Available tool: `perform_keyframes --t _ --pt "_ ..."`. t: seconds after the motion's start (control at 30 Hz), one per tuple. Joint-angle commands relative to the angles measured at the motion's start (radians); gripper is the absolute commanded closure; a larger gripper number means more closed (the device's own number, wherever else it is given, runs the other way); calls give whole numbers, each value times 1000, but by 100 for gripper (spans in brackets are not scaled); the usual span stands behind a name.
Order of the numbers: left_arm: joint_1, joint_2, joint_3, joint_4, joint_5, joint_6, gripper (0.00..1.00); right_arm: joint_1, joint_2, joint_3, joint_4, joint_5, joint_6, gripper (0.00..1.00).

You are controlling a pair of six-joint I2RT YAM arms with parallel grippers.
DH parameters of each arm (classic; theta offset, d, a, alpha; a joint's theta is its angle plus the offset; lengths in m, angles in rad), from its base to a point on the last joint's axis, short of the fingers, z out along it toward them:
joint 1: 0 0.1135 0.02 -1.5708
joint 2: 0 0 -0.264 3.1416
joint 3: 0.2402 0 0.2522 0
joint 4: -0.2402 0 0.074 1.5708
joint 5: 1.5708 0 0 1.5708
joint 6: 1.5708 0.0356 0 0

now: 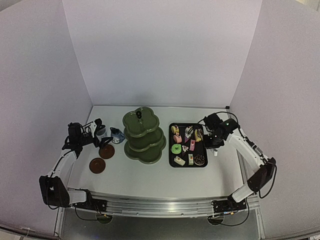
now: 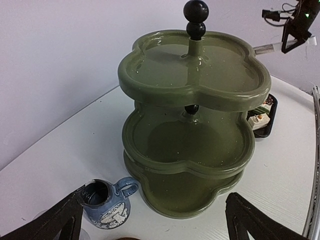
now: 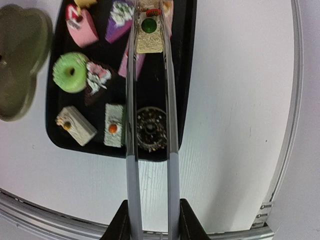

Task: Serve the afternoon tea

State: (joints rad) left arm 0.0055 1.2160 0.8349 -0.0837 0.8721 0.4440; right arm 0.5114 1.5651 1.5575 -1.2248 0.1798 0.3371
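Over the tray [image 3: 184, 75], tongs [image 3: 131, 125] pinch a pastry [image 3: 149, 42].
Right gripper [image 3: 152, 220] clamps the tongs; left gripper [image 2: 152, 225] gapes wide, jug [image 2: 107, 204] just ahead, stand [image 2: 192, 130] beyond.

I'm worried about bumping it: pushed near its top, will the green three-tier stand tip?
Pushed high, the three-tier stand may tip rather than slide: it is tall on a thin centre post, though its bottom tier is wide. Its glossy surface looks glazed, so likely slippery, heavy and breakable.

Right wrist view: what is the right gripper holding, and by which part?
The right gripper holds the metal tongs by their rear end; the tong tips pinch a pale, green-topped pastry.
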Motion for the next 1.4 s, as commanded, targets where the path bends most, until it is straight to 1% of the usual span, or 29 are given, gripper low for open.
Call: perform_keyframes --t 0.0,0.13,0.23,0.33,0.47,0.53,0.7,0.9,1.03,1.2,1.37 --pt "-2 -16 -5 19 -8 39 0 9 69 190 84 -37 -83 100" --pt "-2 -41 -21 -64 25 191 0 10 193 277 187 -145 -190 100" --pt "-14 -51 -21 -143 33 277 0 10 279 327 247 -216 -262 100" --pt "-27 -57 -22 -173 38 311 0 10 366 375 294 -305 -317 100" --pt "-32 -48 -21 -208 44 345 0 11 476 445 333 -448 -329 100" --pt "-38 -42 -14 -234 48 366 0 15 509 461 341 -489 -327 100" --pt "-46 -36 -13 -242 46 370 0 52 550 449 381 -518 -329 100" --pt "-49 -26 -8 -238 49 368 0 98 617 459 387 -508 -315 100" --pt "-50 -21 -7 -235 46 372 0 111 634 470 390 -505 -307 100" --pt "-50 -12 -10 -236 59 376 0 113 630 442 399 -482 -294 100" --pt "-71 12 -29 -250 75 455 1 128 644 443 405 -452 -297 100"
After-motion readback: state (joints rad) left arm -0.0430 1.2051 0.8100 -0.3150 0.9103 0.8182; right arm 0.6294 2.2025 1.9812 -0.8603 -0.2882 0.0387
